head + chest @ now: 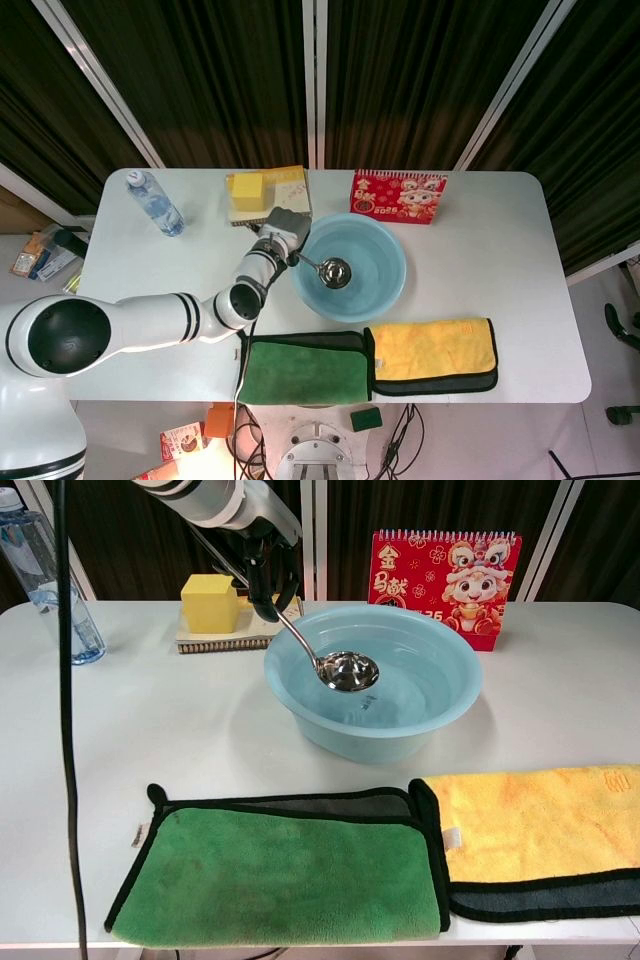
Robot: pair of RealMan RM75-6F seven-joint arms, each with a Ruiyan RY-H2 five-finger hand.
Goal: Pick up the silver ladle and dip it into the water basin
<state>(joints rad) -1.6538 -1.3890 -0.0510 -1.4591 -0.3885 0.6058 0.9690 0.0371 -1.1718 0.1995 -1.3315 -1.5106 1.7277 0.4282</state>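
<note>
My left hand (283, 232) (270, 575) grips the handle of the silver ladle (333, 271) (347, 670) at the left rim of the light blue water basin (390, 285) (450, 705). The ladle slants down to the right, and its bowl hangs just above the water, inside the basin. The basin stands in the middle of the white table and holds clear water. My right hand appears in neither view.
A red calendar (398, 195) (447, 575) stands behind the basin. A yellow block on a notebook (250, 190) (210, 605) lies behind my left hand. A water bottle (154, 203) (50, 580) stands far left. Green (285, 875) and yellow (540, 830) cloths lie along the front edge.
</note>
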